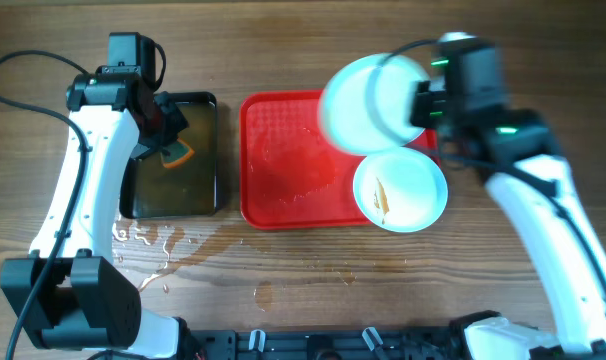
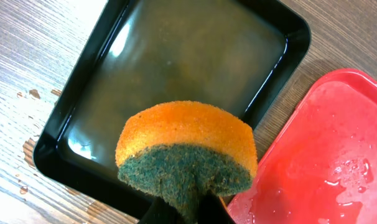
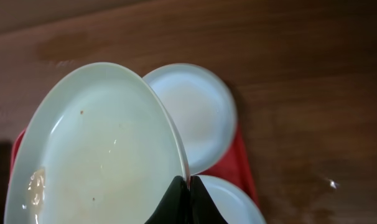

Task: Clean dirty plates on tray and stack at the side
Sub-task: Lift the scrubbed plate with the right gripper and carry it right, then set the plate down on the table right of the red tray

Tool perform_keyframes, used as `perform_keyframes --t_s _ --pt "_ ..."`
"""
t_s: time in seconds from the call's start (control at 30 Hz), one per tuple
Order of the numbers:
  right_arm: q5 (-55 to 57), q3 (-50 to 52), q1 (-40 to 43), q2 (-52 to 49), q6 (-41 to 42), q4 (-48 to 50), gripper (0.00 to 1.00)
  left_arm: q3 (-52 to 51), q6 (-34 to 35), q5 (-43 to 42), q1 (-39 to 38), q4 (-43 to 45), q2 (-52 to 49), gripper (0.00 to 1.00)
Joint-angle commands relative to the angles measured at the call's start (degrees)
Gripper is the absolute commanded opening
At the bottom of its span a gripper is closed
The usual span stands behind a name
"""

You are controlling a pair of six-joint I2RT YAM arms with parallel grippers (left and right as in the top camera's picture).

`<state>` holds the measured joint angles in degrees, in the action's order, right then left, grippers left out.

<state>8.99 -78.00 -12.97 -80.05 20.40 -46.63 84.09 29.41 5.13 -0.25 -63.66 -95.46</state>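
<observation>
The red tray [image 1: 283, 160] lies at the table's middle and looks wet. My right gripper [image 3: 188, 185] is shut on the rim of one pale plate [image 1: 355, 105], holding it tilted above the tray's far right corner; in the right wrist view this plate [image 3: 101, 149] shows small specks. A second plate [image 3: 198, 112] lies behind it. A third plate [image 1: 400, 190] with brown streaks sits on the tray's right edge. My left gripper [image 1: 163, 135] is shut on an orange and green sponge [image 2: 185, 152] over the black pan.
The black pan [image 1: 216, 150] of brownish water stands left of the tray, also seen in the left wrist view [image 2: 294, 37]. Water drops and puddles [image 1: 153, 240] lie on the wooden table in front of the pan and tray.
</observation>
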Motion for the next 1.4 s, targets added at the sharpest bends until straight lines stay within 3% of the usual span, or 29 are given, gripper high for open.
perform_keyframes --t_s 0.0,0.13,0.3,0.47,0.63,0.73,0.8,0.9,1.03,1.13,1.2,1.27,1.37 --pt "-6.0 -0.3 14.6 2.0 0.9 -3.5 0.04 0.1 -0.7 1.0 0.2 0.1 -0.2 0.04" --pt "-7.2 5.0 34.6 -1.9 2.3 -2.3 0.04 0.1 -0.7 1.0 0.2 0.2 -0.2 0.04" --pt "-12.2 11.0 44.7 -12.2 4.0 5.2 0.04 0.1 -0.7 1.0 0.2 0.2 -0.2 0.04" --pt "-18.5 10.9 45.1 -18.7 3.6 8.9 0.08 0.1 -0.7 1.0 0.2 0.2 -0.2 0.04" --pt "-43.8 8.7 43.6 -11.5 -6.6 2.8 0.24 0.1 -0.7 1.0 0.2 0.2 -0.2 0.04" --pt "-42.4 9.2 37.4 -10.5 -15.1 -5.3 0.37 0.1 -0.7 1.0 0.2 0.2 -0.2 0.04" --pt "-32.8 12.7 30.3 -10.6 -15.8 -6.2 0.46 0.1 -0.7 1.0 0.2 0.2 -0.2 0.04" --pt "-22.8 19.0 22.1 -10.6 -9.9 -3.5 0.45 0.1 -0.7 1.0 0.2 0.2 -0.2 0.04" --pt "-15.3 23.5 20.1 -10.6 -5.2 -3.3 0.41 0.1 -0.7 1.0 0.2 0.4 -0.2 0.04" --pt "-16.3 27.0 20.0 -10.6 -5.6 0.9 0.31 0.1 -0.7 1.0 0.2 1.0 -0.2 0.04" --pt "-18.0 29.0 19.9 -10.6 -5.6 2.9 0.14 0.1 -0.7 1.0 0.2 1.0 -0.2 0.04" --pt "-20.1 29.0 19.9 -10.6 -6.3 2.9 0.04 0.1 -0.7 1.0 0.2 1.0 -0.2 0.04" --pt "-32.4 29.0 18.6 -10.6 -9.7 2.9 0.04 0.1 -0.7 1.0 0.2 1.0 -0.2 0.04"
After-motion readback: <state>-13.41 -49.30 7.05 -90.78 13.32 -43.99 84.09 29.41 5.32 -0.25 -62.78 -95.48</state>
